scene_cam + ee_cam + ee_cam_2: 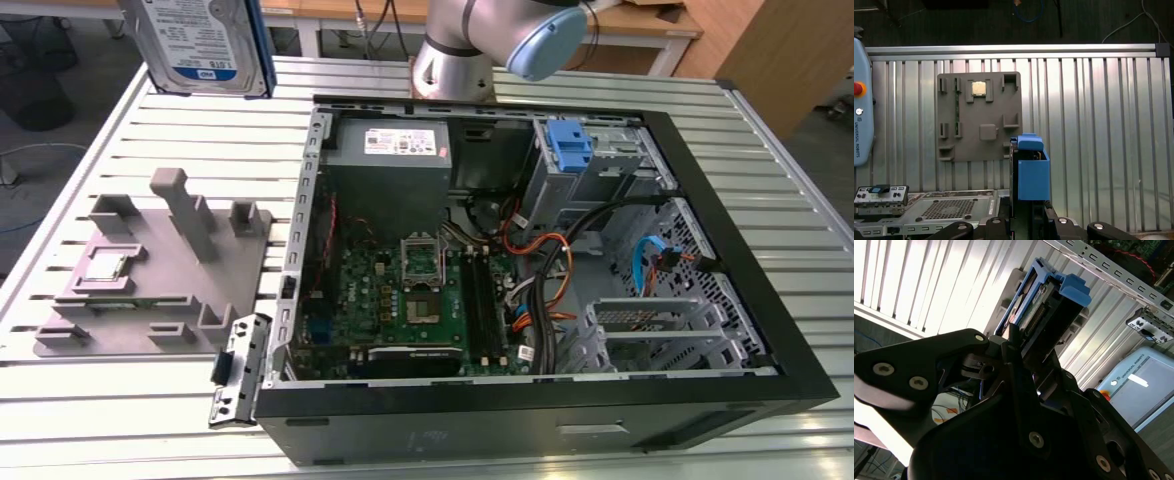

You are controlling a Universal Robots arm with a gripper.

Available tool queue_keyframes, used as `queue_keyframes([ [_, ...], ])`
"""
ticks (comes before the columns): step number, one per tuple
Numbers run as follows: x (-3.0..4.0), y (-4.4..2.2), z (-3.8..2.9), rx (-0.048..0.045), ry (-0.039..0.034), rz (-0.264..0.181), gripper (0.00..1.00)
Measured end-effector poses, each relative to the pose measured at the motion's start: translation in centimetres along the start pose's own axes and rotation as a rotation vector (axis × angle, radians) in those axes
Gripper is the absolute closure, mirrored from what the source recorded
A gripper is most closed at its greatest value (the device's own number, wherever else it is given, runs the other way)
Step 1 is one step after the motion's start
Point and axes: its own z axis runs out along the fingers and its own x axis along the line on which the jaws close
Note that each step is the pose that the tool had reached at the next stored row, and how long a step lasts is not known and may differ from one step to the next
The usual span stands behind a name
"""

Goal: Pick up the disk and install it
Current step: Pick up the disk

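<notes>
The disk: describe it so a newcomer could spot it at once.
In the exterior view, find the open computer case on the slatted table. Past its corner, at the exterior view's upper left, the disk is held up above the table. Unlike the bare blue latch inside the case, it is a silver-grey drive with a white-and-blue label.

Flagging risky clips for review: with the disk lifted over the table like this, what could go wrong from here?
1. The gripper holds the disk by one end, in the air above the table. A slip would likely drop it onto the metal slats or the grey fixture.
2. Cables loop close to the drive cage inside the case. The disk's blue frame might snag or jam there if misaligned.
</notes>
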Motion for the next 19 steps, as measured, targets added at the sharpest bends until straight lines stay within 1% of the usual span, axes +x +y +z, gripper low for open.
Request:
queue_keyframes([
  [3, -0.01, -0.10, 0.00, 0.0000, 0.0000, 0.000, 0.65],
  [8, -0.03, -0.53, -0.01, 0.0000, 0.0000, 0.000, 0.65],
  [19, -0.09, -1.98, -0.04, 0.0000, 0.0000, 0.000, 0.65],
])
